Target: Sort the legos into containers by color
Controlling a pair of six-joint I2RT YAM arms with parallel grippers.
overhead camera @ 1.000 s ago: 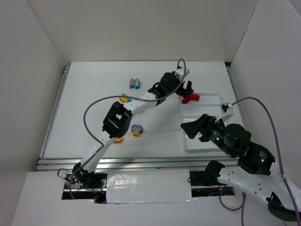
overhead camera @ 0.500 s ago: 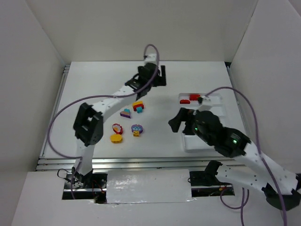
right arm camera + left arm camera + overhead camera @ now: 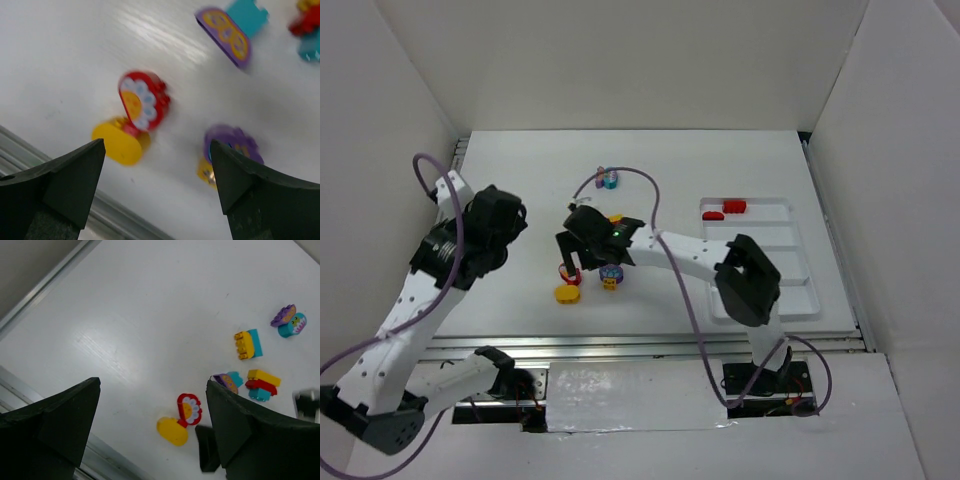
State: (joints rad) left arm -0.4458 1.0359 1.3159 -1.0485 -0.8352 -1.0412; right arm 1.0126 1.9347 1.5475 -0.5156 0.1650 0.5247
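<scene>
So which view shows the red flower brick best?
The right wrist view: the red flower brick is large and central, though blurred. The left wrist view shows it small; the top view, tiny beside the right gripper.

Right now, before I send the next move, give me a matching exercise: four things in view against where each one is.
Things:
1 loose red bricks
2 yellow oval brick
3 purple-and-teal pair
4 left tool

Places:
A farthest out on the table, alone
B open, raised at the left side
C far compartment of the tray
D beside the red flower brick, near the front edge

Pairs: 1-C; 2-D; 3-A; 4-B.
</scene>
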